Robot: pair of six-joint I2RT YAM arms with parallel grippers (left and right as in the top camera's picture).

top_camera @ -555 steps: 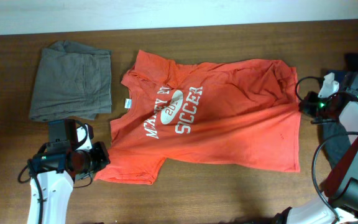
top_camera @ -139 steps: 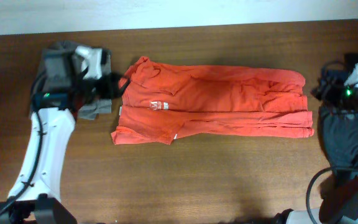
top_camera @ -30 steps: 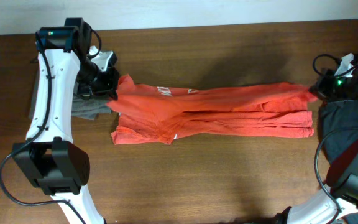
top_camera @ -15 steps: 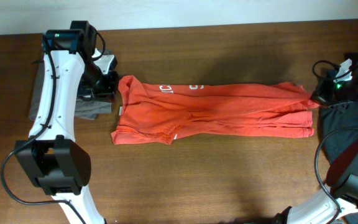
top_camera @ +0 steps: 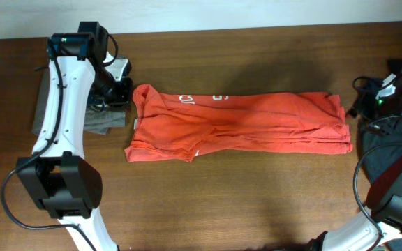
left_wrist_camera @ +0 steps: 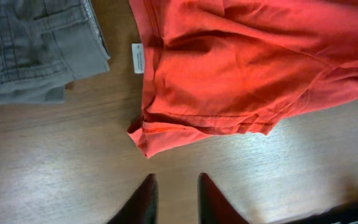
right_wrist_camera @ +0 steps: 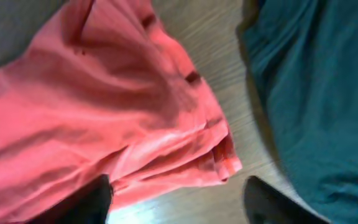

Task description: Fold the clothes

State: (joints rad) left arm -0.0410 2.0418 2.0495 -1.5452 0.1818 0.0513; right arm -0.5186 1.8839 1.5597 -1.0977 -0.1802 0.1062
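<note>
Orange-red T-shirt [top_camera: 239, 124] is lying flat on the worktop [top_camera: 243, 202] as a long narrow band, collar end toward the left arm, hem end toward the right. Left end effector [left_wrist_camera: 176, 180] is hovering just off the collar-end corner, jaws slightly parted, gripping nothing. Right end effector [right_wrist_camera: 178, 186] is sitting over the hem corner, jaws wide, also empty. My read: one arm per end because a lengthwise fold needs both ends handled together. Grey-brown garment [left_wrist_camera: 30, 43] and dark blue-grey garment [right_wrist_camera: 316, 93] are lying just beside the shirt's ends, not touching. Crosswise fold is probably coming next.

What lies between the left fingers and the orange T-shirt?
Bare wooden table only, in the left wrist view; left fingers sit clear of the orange T-shirt.
</note>
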